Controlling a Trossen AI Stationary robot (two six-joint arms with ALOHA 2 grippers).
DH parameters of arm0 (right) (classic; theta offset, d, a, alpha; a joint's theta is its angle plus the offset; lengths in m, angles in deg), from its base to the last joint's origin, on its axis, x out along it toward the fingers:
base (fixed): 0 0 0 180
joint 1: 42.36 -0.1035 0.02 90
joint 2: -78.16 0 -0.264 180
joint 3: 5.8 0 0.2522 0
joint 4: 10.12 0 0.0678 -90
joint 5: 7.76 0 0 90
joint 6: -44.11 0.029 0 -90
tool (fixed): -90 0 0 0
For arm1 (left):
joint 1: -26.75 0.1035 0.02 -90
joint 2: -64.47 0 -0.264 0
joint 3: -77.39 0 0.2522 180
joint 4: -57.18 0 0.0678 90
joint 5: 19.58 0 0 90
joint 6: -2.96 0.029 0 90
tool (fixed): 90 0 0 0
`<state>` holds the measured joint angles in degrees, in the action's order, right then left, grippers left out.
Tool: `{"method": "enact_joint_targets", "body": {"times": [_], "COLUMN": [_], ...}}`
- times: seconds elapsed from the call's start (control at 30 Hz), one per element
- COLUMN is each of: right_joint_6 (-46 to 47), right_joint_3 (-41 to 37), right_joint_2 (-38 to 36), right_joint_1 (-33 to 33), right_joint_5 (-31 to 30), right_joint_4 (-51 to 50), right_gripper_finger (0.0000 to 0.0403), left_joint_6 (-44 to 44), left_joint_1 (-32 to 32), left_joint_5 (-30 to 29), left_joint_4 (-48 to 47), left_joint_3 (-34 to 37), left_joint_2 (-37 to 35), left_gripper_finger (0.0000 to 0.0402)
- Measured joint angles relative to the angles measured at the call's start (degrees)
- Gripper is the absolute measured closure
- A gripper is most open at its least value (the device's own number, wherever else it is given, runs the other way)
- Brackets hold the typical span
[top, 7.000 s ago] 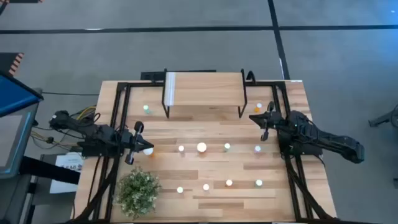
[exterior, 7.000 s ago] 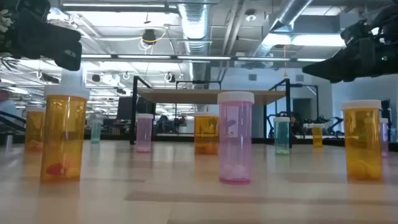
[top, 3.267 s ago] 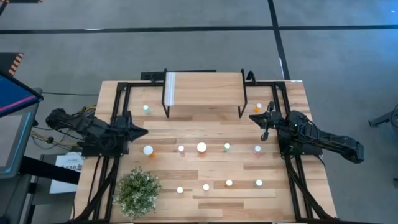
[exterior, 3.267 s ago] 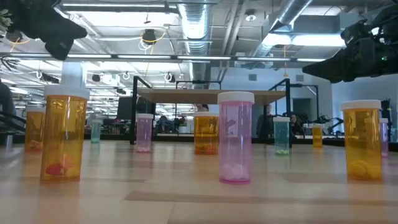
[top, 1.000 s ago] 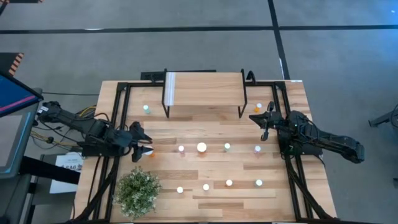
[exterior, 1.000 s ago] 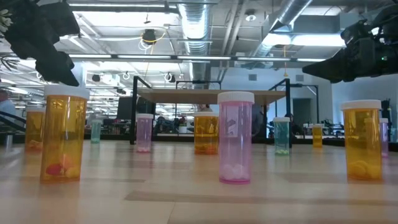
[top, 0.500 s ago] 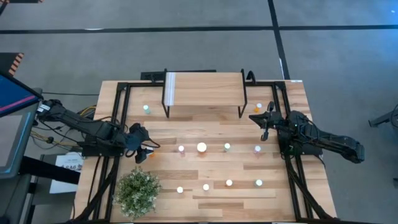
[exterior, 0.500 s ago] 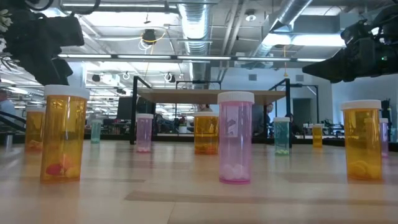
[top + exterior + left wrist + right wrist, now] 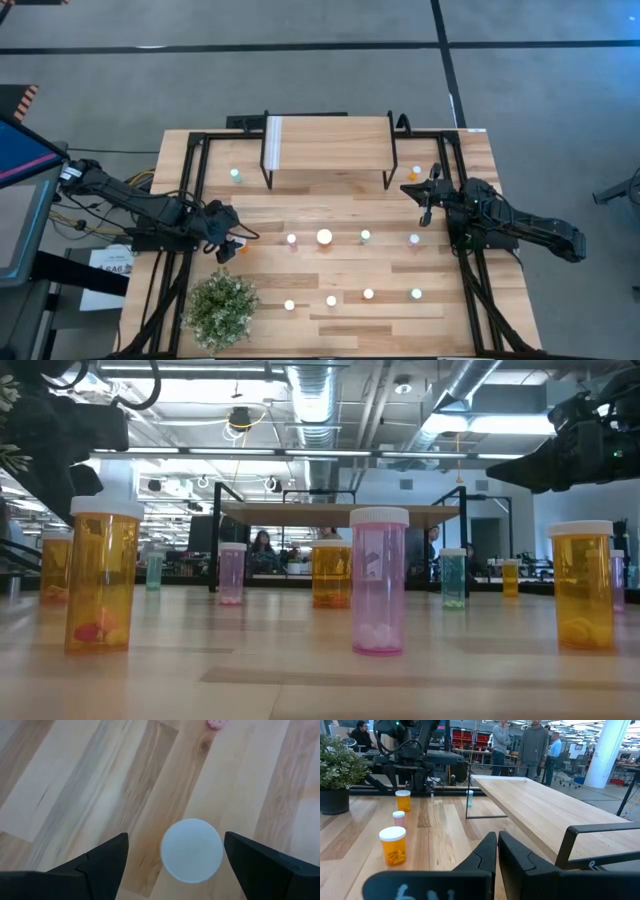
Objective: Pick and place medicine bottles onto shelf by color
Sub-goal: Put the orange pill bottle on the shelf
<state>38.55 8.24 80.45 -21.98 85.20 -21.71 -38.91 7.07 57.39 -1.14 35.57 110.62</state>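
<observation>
Left arm's stretched in from the left side with its left gripper (image 9: 229,243) pointing down at a slant, fingers spread wide, while the right gripper (image 9: 424,197) just sits pinched together over at the far right.

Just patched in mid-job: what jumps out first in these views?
The left gripper hangs open straight over the white cap of a large orange bottle near the table's left side, one finger on each side of it. White-capped bottles dot the wooden table in loose rows, and the shelf at the far edge carries none. The right gripper waits shut beside the shelf's right end.
</observation>
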Motion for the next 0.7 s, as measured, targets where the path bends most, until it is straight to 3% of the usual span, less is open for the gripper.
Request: {"method": "enact_joint_targets", "body": {"times": [0.7], "right_joint_6": [0.0], "right_joint_3": [0.0], "right_joint_2": [0.0], "right_joint_1": [0.0], "right_joint_5": [0.0], "right_joint_4": [0.0], "right_gripper_finger": [0.0360], "left_joint_6": [0.7], "left_joint_1": [0.0], "left_joint_5": [2.8], "left_joint_4": [1.1], "left_joint_3": [0.1], "left_joint_2": [10.5], "left_gripper_finger": [0.0087]}}
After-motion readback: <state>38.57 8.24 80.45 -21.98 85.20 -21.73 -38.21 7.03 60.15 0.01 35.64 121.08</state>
